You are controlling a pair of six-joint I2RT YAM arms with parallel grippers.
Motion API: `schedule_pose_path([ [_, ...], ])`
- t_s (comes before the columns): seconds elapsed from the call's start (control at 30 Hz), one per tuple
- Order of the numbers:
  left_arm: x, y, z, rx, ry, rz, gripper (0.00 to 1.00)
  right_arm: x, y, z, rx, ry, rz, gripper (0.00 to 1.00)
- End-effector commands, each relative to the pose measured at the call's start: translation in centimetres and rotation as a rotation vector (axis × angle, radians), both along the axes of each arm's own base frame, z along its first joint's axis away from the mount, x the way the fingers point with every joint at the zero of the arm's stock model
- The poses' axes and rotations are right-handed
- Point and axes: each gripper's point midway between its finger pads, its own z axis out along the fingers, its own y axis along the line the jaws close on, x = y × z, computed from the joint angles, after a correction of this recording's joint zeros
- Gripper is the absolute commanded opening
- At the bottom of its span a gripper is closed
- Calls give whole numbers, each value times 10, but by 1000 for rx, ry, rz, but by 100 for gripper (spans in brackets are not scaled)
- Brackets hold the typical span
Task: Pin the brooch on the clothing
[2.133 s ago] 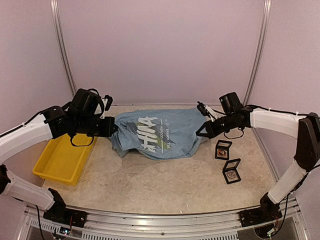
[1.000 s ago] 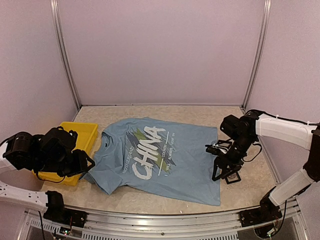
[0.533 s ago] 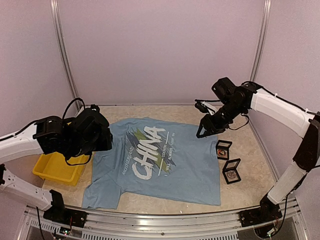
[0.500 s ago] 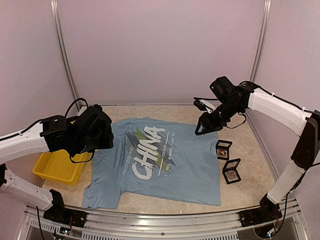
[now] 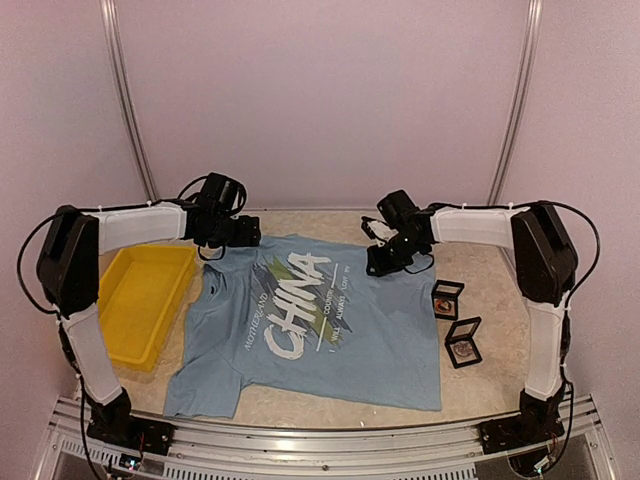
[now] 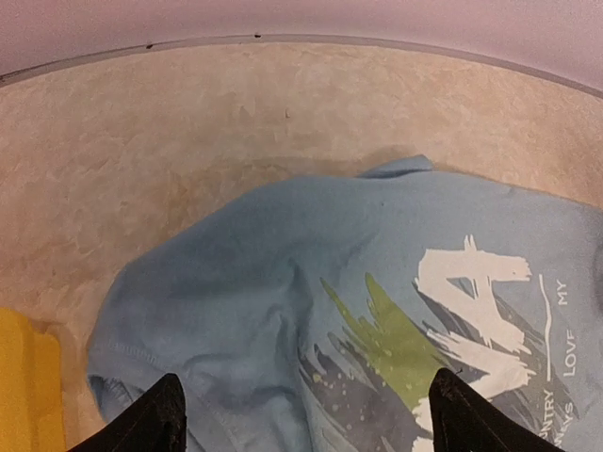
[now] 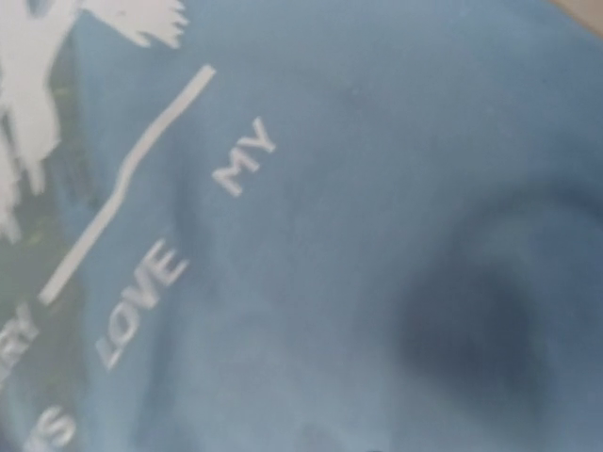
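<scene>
- The left gripper (image 6: 306, 426) is open: its two black fingertips (image 6: 160, 414) stand wide apart with nothing between them, over the far left part of the T-shirt (image 5: 380, 340).
- The right gripper (image 5: 380, 264) hangs low over the far right part of the T-shirt. Neither view shows its fingers plainly, so I cannot tell whether it is open or closed.
- The T-shirt lies spread flat, print up, in the middle of the table (image 5: 500, 390), with its collar toward the left and its hem toward the right.
- A yellow tray (image 5: 140, 300) sits on the left, just beside the collar end of the T-shirt.
- Two small black boxes (image 5: 447, 298) (image 5: 463, 342) lie just off the right edge of the T-shirt. Something small sits in each, too small to tell what.
- In the top view the right wrist covers a patch of the T-shirt's far edge, and the left wrist covers the far left corner.
- The left wrist view shows the cloth's far edge with a small fold, green-yellow strokes, the white "A", and a corner of the tray.
- The right wrist view is blurred and close to the cloth. It shows blue fabric, the small words "MY" and "LOVE", a thin white line and a dark shadow.
</scene>
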Motion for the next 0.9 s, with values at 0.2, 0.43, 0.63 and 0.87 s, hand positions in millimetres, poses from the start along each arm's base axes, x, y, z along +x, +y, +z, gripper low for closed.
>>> schedule_pose_path([
  [0.2, 129, -10, -72, 43, 113, -212, 88, 7, 18, -38, 12, 20, 42, 27],
  [0.43, 122, -2, -153, 20, 277, -212, 91, -2, 13, -60, -6, 69, 35, 27],
  [0.63, 84, -15, -147, -94, 283, -266, 50, 0, 10, -69, -20, 70, 14, 26],
  [0.87, 66, -30, -90, -138, 209, -290, 0, 0, 10, -75, -35, 79, 23, 27],
])
